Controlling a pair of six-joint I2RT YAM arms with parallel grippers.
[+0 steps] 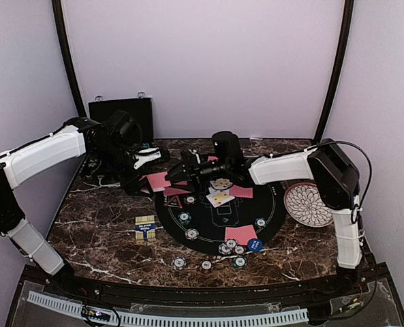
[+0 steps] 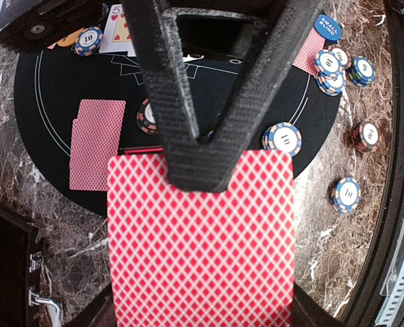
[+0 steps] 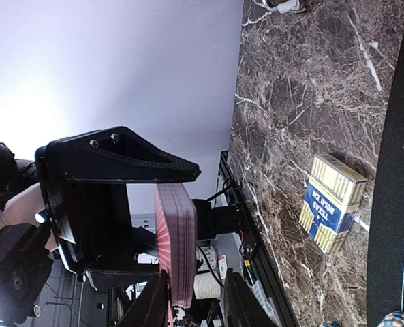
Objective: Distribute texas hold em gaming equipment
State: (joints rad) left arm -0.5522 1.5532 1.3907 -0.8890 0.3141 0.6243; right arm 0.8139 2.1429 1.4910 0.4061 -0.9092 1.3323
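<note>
Left gripper (image 2: 205,160) has its jaws pressed together on the thick deck of red-backed playing cards (image 2: 202,259), pinched at 1 end and held in the air over the back-left rim of the round black felt mat (image 1: 208,231). Right gripper (image 3: 196,289) faces it head-on. In the right wrist view the deck is edge-on, its long axis running from the left jaws toward the right fingertips, with the free end between them. Right jaws are partly spread: 1 finger about touching the deck's face, a visible gap on the other side, so not pinching anything as far as I can see. Key relation: the deck's thickness lies across the right jaw gap, so a squeeze here would likely take the whole stack's end, not 1 card. My guess is right needs to shift so it catches only the outer card. Right is the free arm, left is just the holder. Striped-edge round chips (image 2: 281,138) and dealt cards sit on the mat, with more chips on the brown marble tabletop (image 1: 99,231) toward its front edge. The round blue small-blind disc (image 2: 328,28) is at the mat's front rim
</note>
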